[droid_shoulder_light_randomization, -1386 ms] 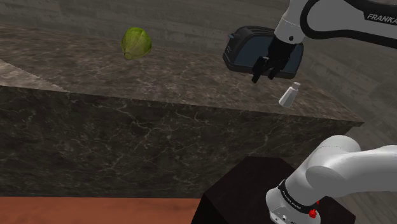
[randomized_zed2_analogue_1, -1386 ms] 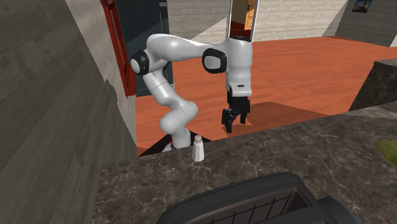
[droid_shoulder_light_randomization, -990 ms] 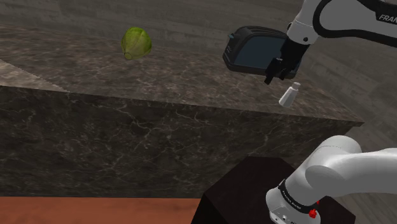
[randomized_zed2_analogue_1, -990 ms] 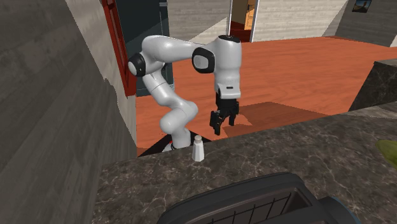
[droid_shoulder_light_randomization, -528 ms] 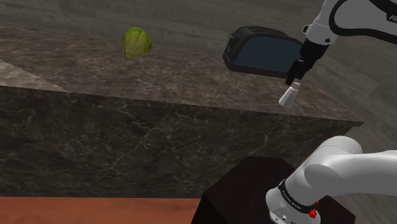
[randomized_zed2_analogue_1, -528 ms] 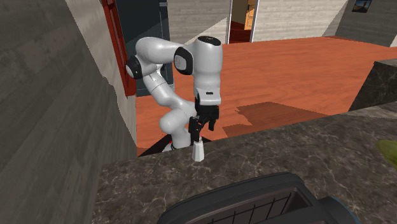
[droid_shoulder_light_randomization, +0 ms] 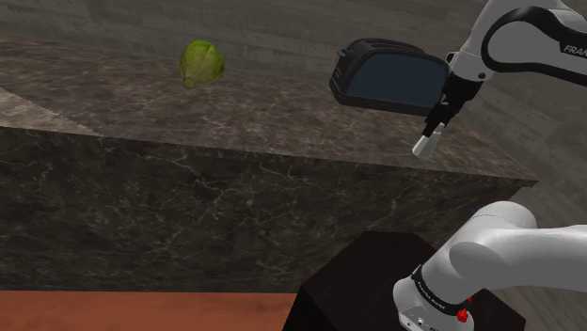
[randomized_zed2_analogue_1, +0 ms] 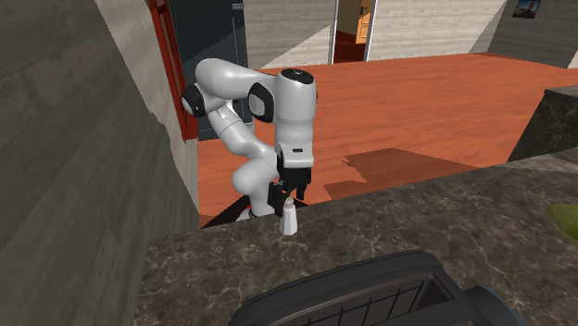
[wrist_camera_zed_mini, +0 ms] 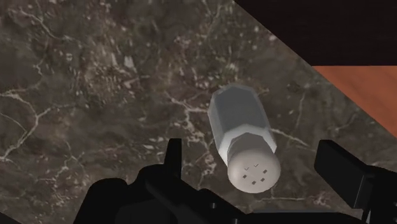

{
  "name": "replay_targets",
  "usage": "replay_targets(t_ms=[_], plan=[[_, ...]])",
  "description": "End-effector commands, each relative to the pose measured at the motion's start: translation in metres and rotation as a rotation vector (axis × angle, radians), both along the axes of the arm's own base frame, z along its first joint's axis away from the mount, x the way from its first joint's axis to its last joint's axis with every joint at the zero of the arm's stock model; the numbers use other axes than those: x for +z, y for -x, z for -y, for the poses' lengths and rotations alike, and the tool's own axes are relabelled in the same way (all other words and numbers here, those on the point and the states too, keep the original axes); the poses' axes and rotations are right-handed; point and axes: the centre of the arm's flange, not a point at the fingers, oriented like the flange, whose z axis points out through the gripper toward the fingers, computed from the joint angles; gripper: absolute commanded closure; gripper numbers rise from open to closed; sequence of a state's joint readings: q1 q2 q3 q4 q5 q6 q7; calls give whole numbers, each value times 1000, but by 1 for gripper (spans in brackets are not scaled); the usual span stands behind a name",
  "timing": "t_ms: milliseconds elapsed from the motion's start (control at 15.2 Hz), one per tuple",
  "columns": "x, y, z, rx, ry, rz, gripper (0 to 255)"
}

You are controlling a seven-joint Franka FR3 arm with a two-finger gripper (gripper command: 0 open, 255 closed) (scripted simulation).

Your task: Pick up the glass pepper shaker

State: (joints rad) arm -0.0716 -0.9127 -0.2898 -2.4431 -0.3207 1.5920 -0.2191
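Note:
The pepper shaker point(droid_shoulder_light_randomization: 424, 144) is a small pale grey bottle with a perforated cap. It stands upright on the dark marble counter point(droid_shoulder_light_randomization: 235, 113), near the corner at the shoulder view's right. My black gripper point(droid_shoulder_light_randomization: 436, 123) hangs directly above it, fingertips level with its top. From the second exterior view the gripper point(randomized_zed2_analogue_1: 285, 196) is just behind the shaker point(randomized_zed2_analogue_1: 289, 219). In the wrist view the shaker point(wrist_camera_zed_mini: 245, 137) is between my open fingers point(wrist_camera_zed_mini: 173, 153), nearer neither pad, and nothing touches it.
A dark toaster point(droid_shoulder_light_randomization: 386, 77) sits on the counter right behind the shaker, close to my arm. A green lettuce head point(droid_shoulder_light_randomization: 201, 63) lies far off at the shoulder view's left. The counter's front edge point(droid_shoulder_light_randomization: 282, 155) drops to my dark stand point(droid_shoulder_light_randomization: 357, 282).
My arm has swung toward the shoulder view's right, away from the front of the toaster, and come down over the shaker. The shaker has stayed in place.

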Motion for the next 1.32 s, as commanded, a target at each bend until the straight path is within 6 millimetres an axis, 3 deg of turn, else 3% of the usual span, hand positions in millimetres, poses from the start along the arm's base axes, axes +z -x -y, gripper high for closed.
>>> replay_targets(t_ms=[0, 66, 132, 726, 1254], plan=[[-6, -1, 1, 0, 0, 0, 0], [-6, -1, 1, 0, 0, 0, 0], [-6, -1, 1, 0, 0, 0, 255], [-6, -1, 1, 0, 0, 0, 255], [36, -1, 1, 0, 0, 0, 255]])
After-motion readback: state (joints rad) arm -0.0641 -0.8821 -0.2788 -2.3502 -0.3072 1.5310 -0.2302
